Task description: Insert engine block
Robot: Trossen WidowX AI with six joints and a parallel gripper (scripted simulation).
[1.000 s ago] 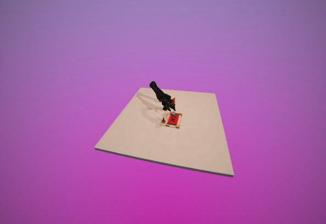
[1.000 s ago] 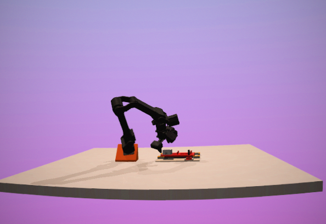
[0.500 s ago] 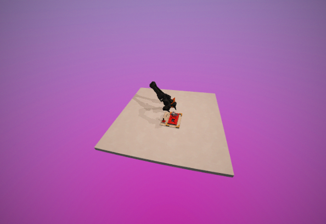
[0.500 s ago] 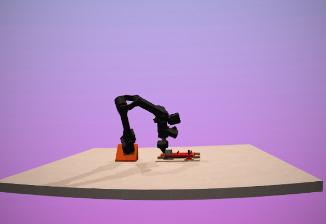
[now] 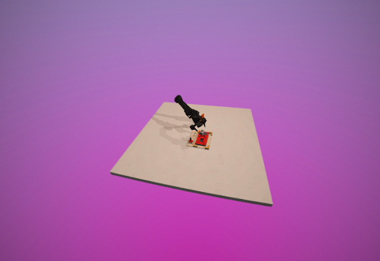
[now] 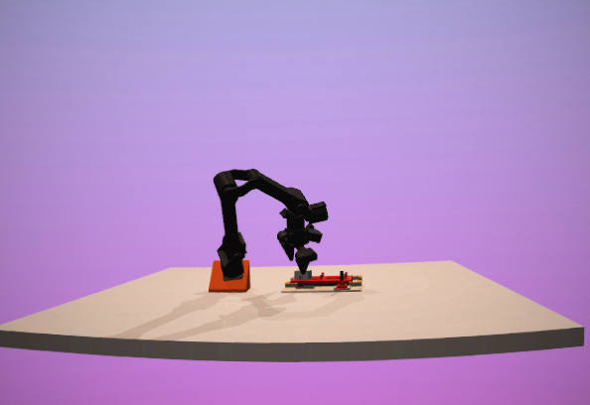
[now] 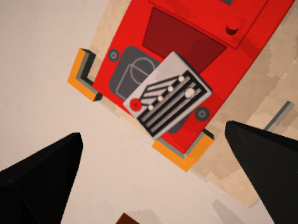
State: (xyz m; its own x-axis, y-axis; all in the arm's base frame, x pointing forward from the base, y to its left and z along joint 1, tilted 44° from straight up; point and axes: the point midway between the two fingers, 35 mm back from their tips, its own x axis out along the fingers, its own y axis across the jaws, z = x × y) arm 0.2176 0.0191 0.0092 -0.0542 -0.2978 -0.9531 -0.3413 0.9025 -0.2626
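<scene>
My jaws (image 5: 199,129) (image 6: 297,266) stand wide apart — the engine block (image 5: 202,132) (image 6: 303,275) (image 7: 169,95) sits skewed on the red car body (image 5: 206,139) (image 6: 328,279) (image 7: 122,35).

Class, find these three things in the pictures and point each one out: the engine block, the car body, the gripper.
engine block (image 6: 303,275) (image 7: 169,95): exterior and wrist views, its side and its top
car body (image 5: 202,138) (image 7: 117,42): top and wrist views, its red upper surface
gripper (image 7: 154,133): wrist view, midway between its fingertips

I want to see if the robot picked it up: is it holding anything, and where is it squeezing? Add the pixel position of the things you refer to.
Nothing is held. The gripper (image 6: 297,266) (image 7: 154,133) is open, and the engine block (image 7: 170,96) (image 6: 303,275) rests on the red car body (image 7: 118,42).
</scene>
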